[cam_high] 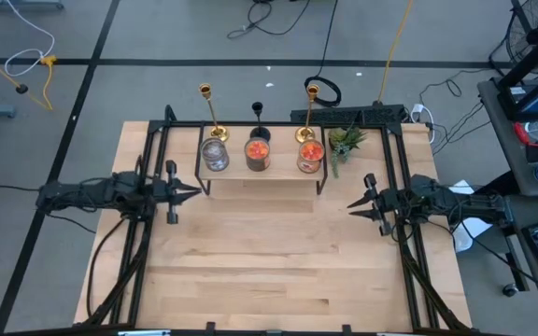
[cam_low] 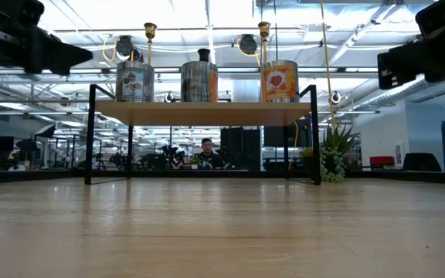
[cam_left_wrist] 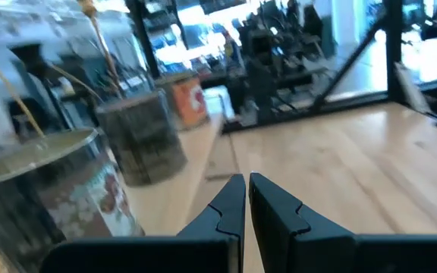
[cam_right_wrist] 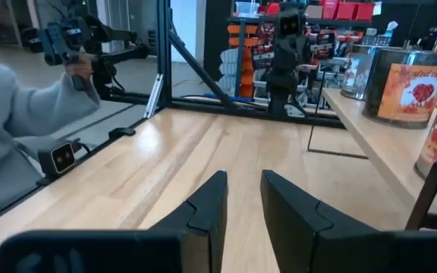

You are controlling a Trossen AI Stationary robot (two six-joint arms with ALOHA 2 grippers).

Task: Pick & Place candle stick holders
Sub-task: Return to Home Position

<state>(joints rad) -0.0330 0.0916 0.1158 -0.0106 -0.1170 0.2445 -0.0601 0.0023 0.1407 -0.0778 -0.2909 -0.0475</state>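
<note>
As three candlesticks [cam_high: 215, 119] stand on the shelf [cam_high: 286, 175], I watch my left gripper [cam_high: 197, 191] pressed together and my right gripper [cam_high: 352, 204] slightly spread.

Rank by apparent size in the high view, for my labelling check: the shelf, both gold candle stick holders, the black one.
1. shelf
2. left gold holder and right gold holder, alike
3. black holder
</note>
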